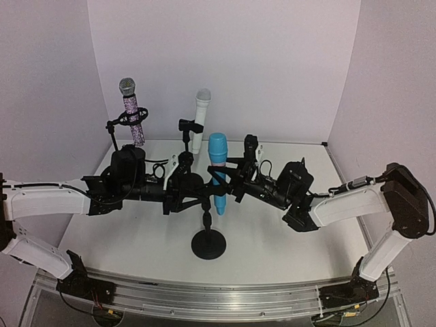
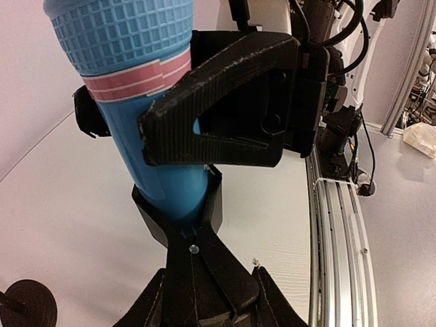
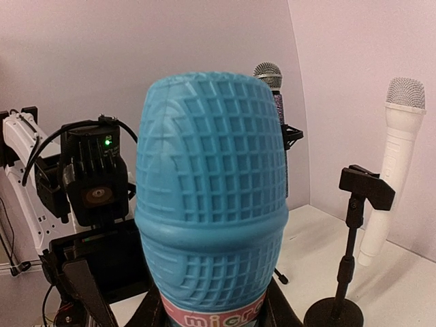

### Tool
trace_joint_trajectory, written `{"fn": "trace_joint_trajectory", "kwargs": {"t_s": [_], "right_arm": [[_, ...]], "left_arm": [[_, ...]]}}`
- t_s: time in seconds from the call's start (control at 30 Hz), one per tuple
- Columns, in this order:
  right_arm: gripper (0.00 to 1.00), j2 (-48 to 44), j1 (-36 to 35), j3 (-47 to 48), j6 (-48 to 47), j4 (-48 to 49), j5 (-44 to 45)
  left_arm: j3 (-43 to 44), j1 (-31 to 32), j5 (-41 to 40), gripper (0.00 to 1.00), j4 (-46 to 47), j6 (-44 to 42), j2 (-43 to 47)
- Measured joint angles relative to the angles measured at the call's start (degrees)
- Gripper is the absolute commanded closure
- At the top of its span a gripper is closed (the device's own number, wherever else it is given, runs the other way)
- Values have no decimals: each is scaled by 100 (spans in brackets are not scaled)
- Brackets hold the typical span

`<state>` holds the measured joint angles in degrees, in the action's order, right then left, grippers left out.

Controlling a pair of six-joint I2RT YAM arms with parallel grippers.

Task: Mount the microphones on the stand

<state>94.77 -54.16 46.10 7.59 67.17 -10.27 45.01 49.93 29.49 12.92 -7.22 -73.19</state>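
Note:
The light blue microphone (image 1: 217,153) stands upright over the front stand (image 1: 208,244). My right gripper (image 1: 231,178) is shut on its body below the head (image 3: 211,191); one of its fingers (image 2: 225,102) shows in the left wrist view. My left gripper (image 1: 197,194) is shut on the handles of the stand's black clip (image 2: 204,225), whose jaws sit around the blue microphone's lower body (image 2: 163,170). The purple-glitter microphone (image 1: 132,112) sits in a clip stand at the back left. The white microphone (image 1: 200,119) sits in a clip stand at the back.
A second stand holds the white microphone (image 3: 395,157); its clip (image 3: 366,188) and base (image 3: 334,315) show in the right wrist view. A metal rail (image 1: 204,296) runs along the near edge.

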Motion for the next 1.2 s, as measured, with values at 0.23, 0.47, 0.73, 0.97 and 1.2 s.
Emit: {"fn": "trace_joint_trajectory", "kwargs": {"t_s": [0.23, 0.47, 0.73, 0.97, 1.2], "right_arm": [[62, -17, -96, -16, 121, -46, -11], [73, -20, -134, -16, 14, -136, 122], [70, -38, -255, -16, 9, -162, 44], [46, -158, -285, -113, 7, -231, 14], [31, -290, -331, -214, -8, -490, -2]], "left_arm": [[0, 12, 46, 77, -30, -203, 5], [0, 30, 109, 50, -45, -238, 5], [0, 36, -101, 13, 223, -334, 19], [0, 35, -159, 10, 219, -370, 198], [0, 35, -110, 9, 213, -371, 273]]}}
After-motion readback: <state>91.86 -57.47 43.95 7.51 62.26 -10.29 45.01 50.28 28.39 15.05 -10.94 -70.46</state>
